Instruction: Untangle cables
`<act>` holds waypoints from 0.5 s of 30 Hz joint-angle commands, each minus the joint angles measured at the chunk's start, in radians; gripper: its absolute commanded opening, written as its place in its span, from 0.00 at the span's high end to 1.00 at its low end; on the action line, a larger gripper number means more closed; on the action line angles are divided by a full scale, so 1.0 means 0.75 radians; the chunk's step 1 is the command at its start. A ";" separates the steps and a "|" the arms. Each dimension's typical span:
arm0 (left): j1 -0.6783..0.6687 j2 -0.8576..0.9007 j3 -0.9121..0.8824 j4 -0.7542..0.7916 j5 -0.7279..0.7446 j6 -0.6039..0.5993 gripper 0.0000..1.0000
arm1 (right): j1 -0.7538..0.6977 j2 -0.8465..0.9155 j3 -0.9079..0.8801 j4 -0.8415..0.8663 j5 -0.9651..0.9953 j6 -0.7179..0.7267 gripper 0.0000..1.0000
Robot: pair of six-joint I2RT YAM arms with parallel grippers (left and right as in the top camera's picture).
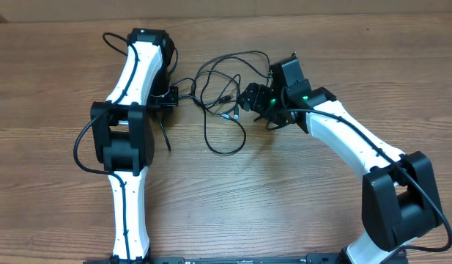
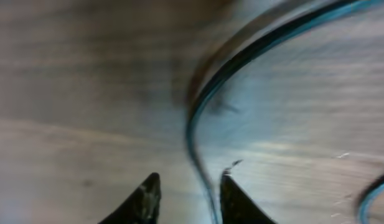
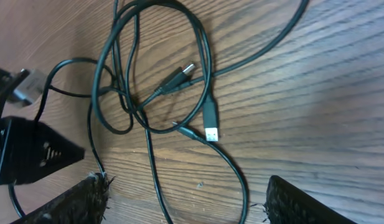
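The cables (image 1: pixel 223 97) are thin black cords lying in loose, crossing loops on the wooden table between the two arms. In the right wrist view (image 3: pixel 148 93) two USB plug ends (image 3: pixel 210 124) lie inside the loops. My right gripper (image 1: pixel 250 100) hovers just right of the tangle, its fingers wide open (image 3: pixel 188 196) with two cable strands on the table between them. My left gripper (image 1: pixel 172 95) is left of the tangle. In the left wrist view its fingers (image 2: pixel 190 190) stand apart and one blurred cable strand (image 2: pixel 201 99) runs between them, close to the right finger.
A long cable loop (image 1: pixel 227 143) reaches toward the table's front. Thicker black arm cables run by the left arm (image 1: pixel 83 143). The left gripper's black body (image 3: pixel 27 155) shows at the left edge of the right wrist view.
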 commanded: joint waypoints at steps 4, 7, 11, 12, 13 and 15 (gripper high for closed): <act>-0.002 0.006 -0.015 0.175 0.117 0.032 0.33 | 0.008 0.007 0.001 0.008 0.025 -0.002 0.21; -0.005 0.007 -0.035 0.234 0.122 0.061 0.45 | 0.007 0.007 0.001 0.003 0.035 -0.002 0.20; -0.005 0.007 -0.094 0.292 0.122 0.103 0.50 | 0.007 0.008 0.001 0.003 0.036 -0.002 0.21; -0.005 0.007 -0.112 0.306 0.122 0.108 0.50 | 0.007 0.008 0.001 0.004 0.045 -0.002 0.21; -0.005 0.007 -0.127 0.318 0.122 0.108 0.49 | 0.007 0.008 0.001 0.004 0.056 -0.002 0.20; -0.006 0.007 -0.157 0.352 0.122 0.113 0.49 | 0.007 0.008 0.001 0.005 0.069 -0.002 0.10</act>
